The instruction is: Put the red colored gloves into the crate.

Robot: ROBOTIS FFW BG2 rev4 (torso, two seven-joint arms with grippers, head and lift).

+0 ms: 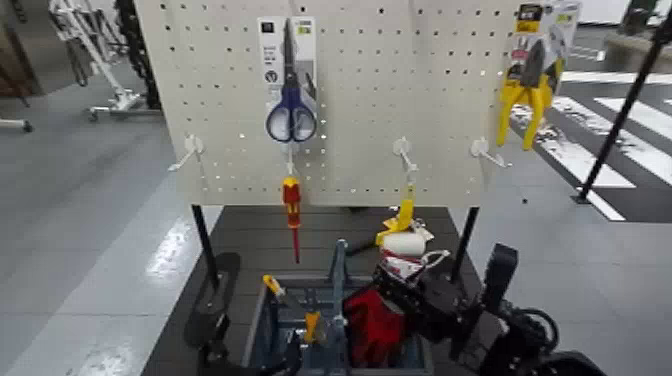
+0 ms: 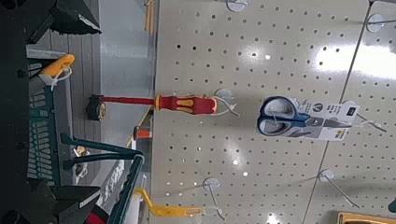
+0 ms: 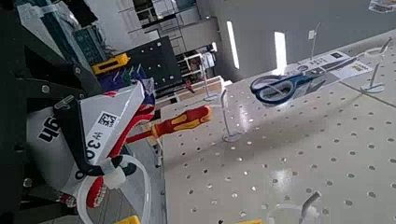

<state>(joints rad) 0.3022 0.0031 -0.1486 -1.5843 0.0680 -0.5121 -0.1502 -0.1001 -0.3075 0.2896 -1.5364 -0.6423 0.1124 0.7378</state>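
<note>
Right tool (image 1: pixel 388 288) was pressed together on the white-and-red card (image 3: pixel 103 126) of the red colored gloves (image 1: pixel 376 325), above the far right part of the crate (image 1: pixel 256 335). Beneath that grip the gloves hung with their red fabric within the crate's right side, just beside its upright handle (image 1: pixel 340 290); whether they touched the crate's bottom could not be told. The card showed at the far side of the crate, near the tool.

Left tool (image 2: pixel 61 110) was spread, with nothing between its tips, and that arm reached in low over the near left part of the crate. A yellow-and-grey hand tool (image 1: pixel 284 292) lay in the crate's left side, its upper end leaning toward the far left corner; the rest of its shape was partly hidden.

Beyond the crate stood a white pegboard (image 1: pixel 350 110). From it, above and behind the crate's left half, hung a red-and-yellow screwdriver (image 1: pixel 291 205), tip down and apart from the crate. Higher above the crate, blue-handled scissors (image 1: pixel 290 120) hung on their card, points up. A yellow item (image 1: pixel 402 216) hung behind the crate's right half, and yellow-handled pliers (image 1: pixel 526 95) hung well apart from the crate, up and to its right. Under and behind the crate spread a dark slatted surface (image 1: pixel 250 230).
</note>
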